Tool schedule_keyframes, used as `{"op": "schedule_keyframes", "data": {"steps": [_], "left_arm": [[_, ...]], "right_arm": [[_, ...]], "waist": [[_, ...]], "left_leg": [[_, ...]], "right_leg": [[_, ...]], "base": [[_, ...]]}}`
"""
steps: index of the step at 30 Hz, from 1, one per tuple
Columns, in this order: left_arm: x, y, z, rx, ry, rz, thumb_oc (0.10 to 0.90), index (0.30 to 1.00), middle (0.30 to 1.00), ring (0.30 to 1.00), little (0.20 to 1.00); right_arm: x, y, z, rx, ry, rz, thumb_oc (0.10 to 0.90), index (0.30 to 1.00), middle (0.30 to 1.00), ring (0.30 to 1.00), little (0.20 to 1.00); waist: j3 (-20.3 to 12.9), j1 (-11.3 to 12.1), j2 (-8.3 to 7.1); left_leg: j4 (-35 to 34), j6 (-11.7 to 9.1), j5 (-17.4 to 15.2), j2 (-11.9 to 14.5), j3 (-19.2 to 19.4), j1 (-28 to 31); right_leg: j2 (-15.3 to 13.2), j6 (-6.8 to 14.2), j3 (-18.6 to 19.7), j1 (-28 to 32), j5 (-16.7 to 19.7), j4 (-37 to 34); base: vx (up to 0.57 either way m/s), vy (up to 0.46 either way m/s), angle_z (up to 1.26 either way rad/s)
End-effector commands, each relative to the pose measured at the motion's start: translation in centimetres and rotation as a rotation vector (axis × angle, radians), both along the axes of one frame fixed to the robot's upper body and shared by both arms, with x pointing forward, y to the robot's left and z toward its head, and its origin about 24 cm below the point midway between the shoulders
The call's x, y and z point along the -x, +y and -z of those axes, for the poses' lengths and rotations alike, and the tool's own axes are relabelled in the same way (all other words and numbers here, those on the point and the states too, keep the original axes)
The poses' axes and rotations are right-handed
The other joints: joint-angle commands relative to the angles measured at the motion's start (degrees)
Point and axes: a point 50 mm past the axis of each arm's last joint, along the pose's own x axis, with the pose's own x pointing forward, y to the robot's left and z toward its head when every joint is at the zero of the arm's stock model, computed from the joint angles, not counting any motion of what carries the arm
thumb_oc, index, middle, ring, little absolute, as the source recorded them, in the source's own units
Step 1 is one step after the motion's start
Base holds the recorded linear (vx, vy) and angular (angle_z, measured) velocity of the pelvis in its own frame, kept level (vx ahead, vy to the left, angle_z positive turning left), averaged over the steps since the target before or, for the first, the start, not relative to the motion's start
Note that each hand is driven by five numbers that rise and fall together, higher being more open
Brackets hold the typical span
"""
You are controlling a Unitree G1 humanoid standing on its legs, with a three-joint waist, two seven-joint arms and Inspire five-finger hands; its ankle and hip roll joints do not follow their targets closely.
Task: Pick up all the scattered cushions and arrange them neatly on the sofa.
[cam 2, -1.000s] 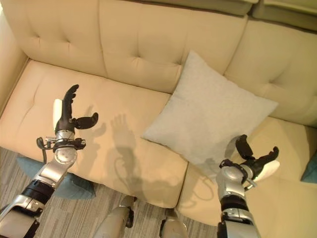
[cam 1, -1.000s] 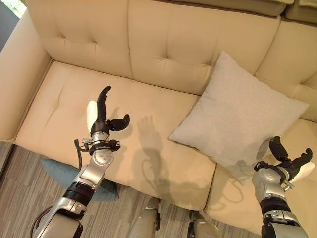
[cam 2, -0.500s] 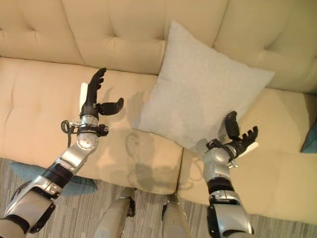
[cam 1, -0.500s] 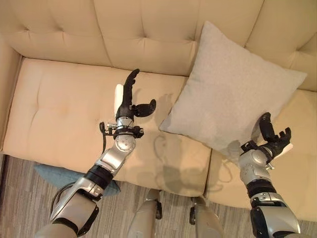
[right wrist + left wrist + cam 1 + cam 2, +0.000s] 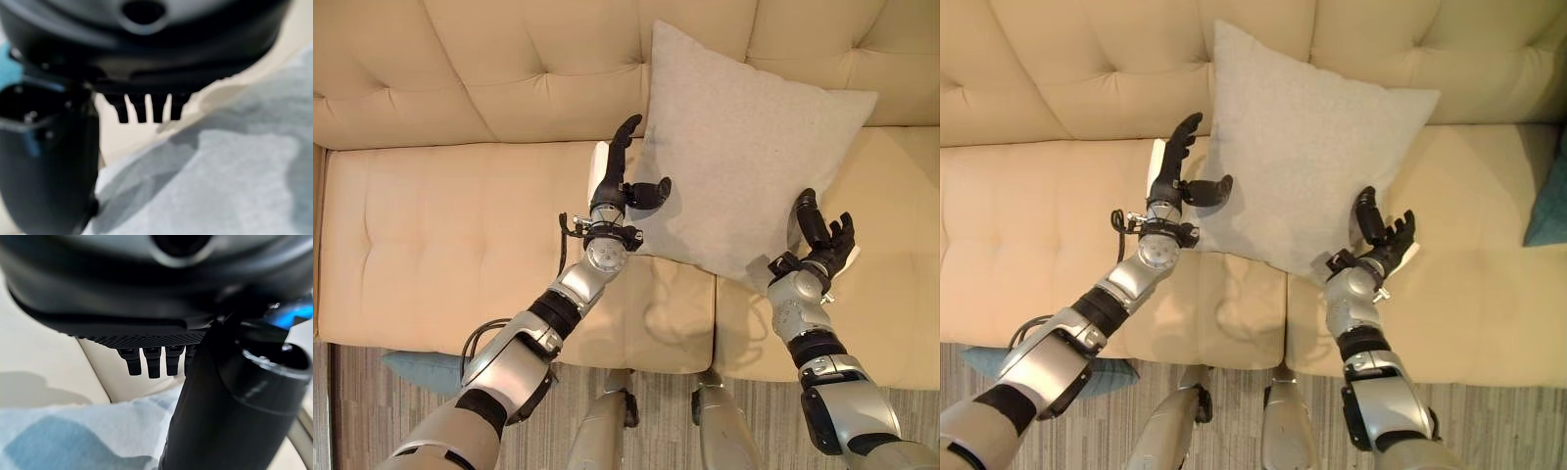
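Both hands are released — left hand (image 5: 619,192) and right hand (image 5: 819,245) flank the cushion (image 5: 744,147) leaning on the sofa (image 5: 460,225) back; an uneven squeeze may tip it over.

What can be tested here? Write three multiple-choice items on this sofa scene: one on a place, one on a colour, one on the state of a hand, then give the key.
1. Where is the grey cushion?
A. flat on the floor
B. leaning against the sofa backrest
C. on the armrest

2. What colour is the cushion on the floor by the sofa's front edge?
A. teal
B. red
C. yellow

3. How are the left hand and right hand set?
A. both curled into fists
B. one clamped on the sofa
C. both open, one at each side of the grey cushion

Key: 1 B, since its top corner stands up against the tufted back. 2 A, since a blue-green corner pokes out beneath the seat front. 3 C, since the fingers are straight and the thumbs spread at the cushion's two lower edges.
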Motion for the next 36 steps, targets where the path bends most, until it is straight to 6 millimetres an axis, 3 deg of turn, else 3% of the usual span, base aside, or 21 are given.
{"op": "schedule_keyframes", "data": {"steps": [1, 3, 4, 5, 10, 11, 12, 13, 18, 19, 20, 21, 26, 27, 28, 29, 31, 32, 33, 35, 36], "left_arm": [[-1.3, -0.5, -2.8, 0.091, -0.01, 0.038, 0.8, 0.9, 0.9, 0.9, 0.9], [-1.3, -0.2, -1.9, 0.125, 0.032, 0.04, 0.8, 0.9, 0.9, 0.9, 0.9], [-1.5, 0.4, 0.4, 0.167, 0.152, 0.009, 0.8, 0.9, 0.9, 0.9, 0.9], [-1.6, 0.5, 1.1, 0.176, 0.196, -0.004, 0.8, 0.9, 0.9, 0.9, 0.9], [-1.6, 0.4, 2.1, 0.262, 0.268, 0.014, 0.8, 0.9, 0.9, 0.9, 0.9], [-1.6, 0.5, 2.2, 0.273, 0.277, 0.022, 0.8, 0.9, 0.9, 0.9, 0.9], [-1.7, 0.6, 1.8, 0.325, 0.278, 0.069, 0.584, 0.575, 0.575, 0.575, 0.575], [-1.7, 0.8, 1.4, 0.332, 0.265, 0.099, 0.4, 0.3, 0.3, 0.3, 0.3], [-1.9, 0.6, -0.2, 0.279, 0.209, 0.165, 0.4, 0.3, 0.3, 0.3, 0.3], [-2.0, 0.4, -1.7, 0.235, 0.155, 0.181, 0.4, 0.3, 0.3, 0.3, 0.3], [-2.0, 0.4, -1.7, 0.235, 0.155, 0.181, 0.4, 0.3, 0.3, 0.3, 0.3], [-2.0, 0.1, -3.8, 0.155, 0.069, 0.196, 0.4, 0.3, 0.3, 0.3, 0.3], [-1.2, -0.3, -9.6, 0.061, -0.176, 0.201, 0.4, 0.3, 0.3, 0.3, 0.3], [-1.2, -0.3, -9.6, 0.061, -0.176, 0.201, 0.4, 0.3, 0.3, 0.3, 0.3], [-0.7, -0.6, -10.9, 0.056, -0.235, 0.208, 0.4, 0.3, 0.3, 0.3, 0.3], [0.1, -1.1, -13.1, 0.052, -0.334, 0.217, 0.4, 0.3, 0.3, 0.3, 0.3], [0.9, -1.6, -15.1, 0.029, -0.426, 0.218, 0.4, 0.3, 0.3, 0.3, 0.3], [0.9, -1.6, -15.1, 0.029, -0.427, 0.217, 0.4, 0.3, 0.3, 0.3, 0.3], [1.9, -1.8, -17.1, -0.011, -0.543, 0.196, 0.4, 0.3, 0.3, 0.3, 0.3], [2.3, -1.9, -17.7, 0.002, -0.579, 0.198, 0.4, 0.3, 0.3, 0.3, 0.3], [3.3, -2.0, -19.2, 0.015, -0.67, 0.175, 0.4, 0.3, 0.3, 0.3, 0.3]], "right_arm": [[-1.3, -0.7, -4.9, 0.072, -0.164, -0.053, 0.8, 0.9, 0.9, 0.9, 0.9], [-1.2, -0.3, -4.8, 0.067, -0.173, -0.077, 0.8, 0.9, 0.9, 0.9, 0.9], [-1.2, 0.0, -4.7, 0.054, -0.185, -0.107, 0.8, 0.9, 0.9, 0.9, 0.9], [-1.3, 0.3, -4.7, 0.053, -0.186, -0.127, 0.8, 0.9, 0.9, 0.9, 0.9], [-1.6, 1.1, -4.4, 0.096, -0.158, -0.205, 0.8, 0.9, 0.9, 0.9, 0.9], [-1.7, 0.9, -4.5, 0.135, -0.129, -0.221, 0.676, 0.714, 0.714, 0.714, 0.714], [-2.3, 1.1, -5.0, 0.254, -0.061, -0.295, 0.4, 0.3, 0.3, 0.3, 0.3], [-2.4, 1.1, -5.1, 0.299, -0.036, -0.337, 0.4, 0.3, 0.3, 0.3, 0.3], [-2.6, 0.9, -6.0, 0.44, 0.0, -0.44, 0.4, 0.3, 0.3, 0.3, 0.3], [-2.5, 1.0, -6.7, 0.456, -0.025, -0.449, 0.4, 0.3, 0.3, 0.3, 0.3], [-2.5, 1.0, -6.7, 0.456, -0.025, -0.449, 0.4, 0.3, 0.3, 0.3, 0.3], [-2.5, 0.8, -7.7, 0.468, -0.062, -0.432, 0.4, 0.3, 0.3, 0.3, 0.3], [-2.3, 1.5, -11.4, 0.514, -0.212, -0.36, 0.4, 0.3, 0.3, 0.3, 0.3], [-2.3, 1.5, -11.4, 0.514, -0.212, -0.36, 0.4, 0.3, 0.3, 0.3, 0.3], [-2.1, 1.8, -12.5, 0.518, -0.262, -0.338, 0.4, 0.3, 0.3, 0.3, 0.3], [-1.6, 2.6, -14.9, 0.544, -0.372, -0.305, 0.4, 0.3, 0.3, 0.3, 0.3], [-1.2, 3.5, -17.3, 0.566, -0.472, -0.267, 0.4, 0.3, 0.3, 0.3, 0.3], [-1.2, 3.5, -17.4, 0.566, -0.473, -0.267, 0.4, 0.3, 0.3, 0.3, 0.3], [-0.3, 4.7, -19.8, 0.607, -0.588, -0.233, 0.4, 0.3, 0.3, 0.3, 0.3], [0.1, 5.0, -20.5, 0.626, -0.62, -0.212, 0.4, 0.3, 0.3, 0.3, 0.3], [1.1, 6.1, -22.3, 0.67, -0.712, -0.172, 0.4, 0.3, 0.3, 0.3, 0.3]], "waist": [[0.8, -0.7, 0.38], [1.0, -0.8, 0.28], [1.2, -1.0, 0.1], [1.4, -1.2, -0.05], [2.0, -1.7, -0.74], [2.0, -1.7, -0.94], [2.2, -1.6, -1.52], [2.4, -1.5, -1.74], [2.4, -1.2, -2.43], [2.2, -1.1, -2.44], [2.2, -1.1, -2.44], [2.1, -0.9, -2.27], [2.0, -0.2, -1.57], [2.1, -0.2, -1.58], [2.1, -0.1, -1.4], [2.0, 0.2, -1.15], [1.9, 0.4, -1.03], [1.9, 0.4, -1.05], [1.8, 0.5, -1.06], [1.6, 0.5, -1.08], [1.3, 0.7, -1.29]], "left_leg": [[0.1, -4.3, -11.1, 2.7, 1.9, 3.1], [0.1, -4.3, -11.0, 2.8, 2.1, 3.1], [0.1, -4.3, -10.9, 2.8, 2.3, 3.1], [0.1, -4.3, -10.7, 2.8, 2.3, 3.1], [0.1, -4.3, -10.4, 2.9, 2.3, 3.1], [0.1, -4.4, -10.3, 2.9, 2.3, 3.0], [0.1, -4.5, -10.0, 3.0, 2.4, 2.9], [0.1, -4.5, -9.9, 3.1, 2.4, 2.8], [0.1, -4.6, -9.5, 3.1, 2.2, 2.5], [0.1, -4.5, -9.5, 3.1, 2.2, 2.5], [0.1, -4.5, -9.5, 3.1, 2.2, 2.5], [0.1, -4.4, -9.5, 3.1, 2.0, 2.6], [0.1, -4.2, -9.7, 2.9, 1.8, 2.7], [0.1, -4.2, -9.7, 2.9, 1.8, 2.8], [0.1, -4.2, -9.7, 2.9, 1.7, 2.8], [0.1, -4.2, -9.8, 2.8, 1.5, 2.7], [0.1, -4.2, -9.8, 2.8, 1.3, 2.6], [0.1, -4.2, -9.8, 2.8, 1.3, 2.6], [0.1, -4.2, -9.9, 2.7, 1.2, 2.4], [0.1, -4.2, -9.7, 2.7, 1.1, 2.2], [0.1, -4.2, -10.0, 2.8, 1.0, 2.3]], "right_leg": [[-2.7, 1.9, 1.1, -6.3, -5.1, 5.4], [-2.7, 1.9, 1.3, -6.4, -5.0, 5.4], [-2.6, 1.8, 1.4, -6.7, -5.0, 5.6], [-2.5, 1.8, 1.5, -6.8, -5.0, 5.6], [-2.3, 1.6, 1.4, -7.2, -5.0, 6.0], [-2.2, 1.5, 1.5, -7.3, -4.9, 6.0], [-2.0, 1.5, 1.6, -7.5, -4.7, 6.0], [-1.9, 1.4, 1.6, -7.7, -4.5, 6.0], [-1.7, 1.3, 1.2, -7.9, -3.9, 5.8], [-1.7, 1.4, 1.1, -7.7, -3.8, 5.6], [-1.7, 1.4, 1.1, -7.7, -3.8, 5.6], [-1.7, 1.4, 1.0, -7.4, -3.7, 5.5], [-1.8, 1.5, 0.8, -7.1, -3.9, 5.6], [-1.8, 1.5, 0.8, -7.1, -3.9, 5.6], [-1.8, 1.6, 0.8, -7.0, -4.0, 5.6], [-1.8, 1.6, 0.7, -6.9, -4.1, 5.5], [-1.8, 1.6, 0.6, -6.8, -4.3, 5.5], [-1.8, 1.6, 0.6, -6.8, -4.3, 5.5], [-1.8, 1.7, 0.6, -6.8, -4.3, 5.4], [-1.8, 1.6, 0.6, -7.0, -4.0, 5.2], [-1.7, 1.7, 0.5, -6.9, -4.3, 5.3]], "base": [[0.0, 0.006, -0.16], [0.0, -0.004, -0.13], [0.01, -0.02, -0.11], [0.01, -0.018, -0.1], [0.0, -0.003, -0.01], [-0.02, -0.031, -0.01], [-0.03, -0.043, -0.01], [-0.03, -0.034, -0.02], [-0.01, -0.022, -0.02], [0.0, 0.0, 0.0], [0.0, 0.0, 0.0], [0.0, 0.0, 0.0], [0.0, 0.0, 0.0], [0.0, 0.0, 0.0], [0.0, 0.0, 0.0], [0.0, 0.0, 0.0], [0.0, 0.0, 0.0], [0.0, 0.0, 0.0], [0.0, 0.0, 0.0], [0.0, 0.0, 0.0], [0.0, 0.0, 0.0]]}}
